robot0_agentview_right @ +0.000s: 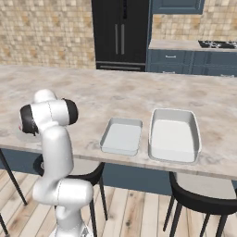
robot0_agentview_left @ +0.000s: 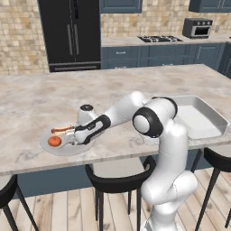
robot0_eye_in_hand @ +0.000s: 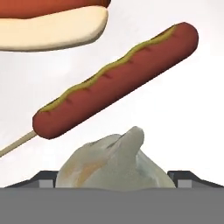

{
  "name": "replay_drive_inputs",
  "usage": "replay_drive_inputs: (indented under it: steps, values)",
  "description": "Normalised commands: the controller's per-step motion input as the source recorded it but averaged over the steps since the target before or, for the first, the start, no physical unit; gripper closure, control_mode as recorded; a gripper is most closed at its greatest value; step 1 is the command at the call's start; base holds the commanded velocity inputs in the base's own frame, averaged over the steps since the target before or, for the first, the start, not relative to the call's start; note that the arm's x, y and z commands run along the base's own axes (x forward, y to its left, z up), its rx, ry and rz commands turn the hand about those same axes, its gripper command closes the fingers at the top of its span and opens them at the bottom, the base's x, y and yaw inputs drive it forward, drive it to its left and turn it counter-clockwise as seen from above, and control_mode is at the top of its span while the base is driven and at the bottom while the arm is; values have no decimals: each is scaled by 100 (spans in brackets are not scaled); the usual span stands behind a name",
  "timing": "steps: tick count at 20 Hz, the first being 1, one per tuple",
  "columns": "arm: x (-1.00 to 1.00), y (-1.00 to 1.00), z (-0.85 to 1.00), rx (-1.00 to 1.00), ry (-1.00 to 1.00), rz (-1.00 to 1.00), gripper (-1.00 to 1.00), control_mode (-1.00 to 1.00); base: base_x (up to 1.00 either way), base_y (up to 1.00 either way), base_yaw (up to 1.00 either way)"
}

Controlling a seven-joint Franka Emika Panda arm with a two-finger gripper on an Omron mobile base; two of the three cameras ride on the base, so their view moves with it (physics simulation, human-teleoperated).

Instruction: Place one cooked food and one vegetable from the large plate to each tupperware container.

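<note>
Right base view: two tupperware containers (robot0_agentview_right: 121, 136)

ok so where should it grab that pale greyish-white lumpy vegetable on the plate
Grip the pale greyish-white lumpy vegetable across its broad rounded base, coming straight down from above. Its pointed top is too narrow to pinch, and the reddish-brown sausage on a stick lies apart beyond it, leaving both flanks free.
</note>
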Motion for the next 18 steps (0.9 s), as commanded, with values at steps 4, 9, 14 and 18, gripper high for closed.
replay_drive_inputs:
  steps: [4, 9, 14, 18]
  values:
    - [-89, -75, 34, 2, 5, -4, 100, -100, 0, 0, 0]
    - [-77, -100, 68, 5, 1, -1, 100, -100, 0, 0, 0]
    - [-2, -100, 96, 0, 2, 0, 100, -100, 0, 0, 0]
    - [9, -100, 36, -5, 1, 0, 100, -100, 0, 0, 0]
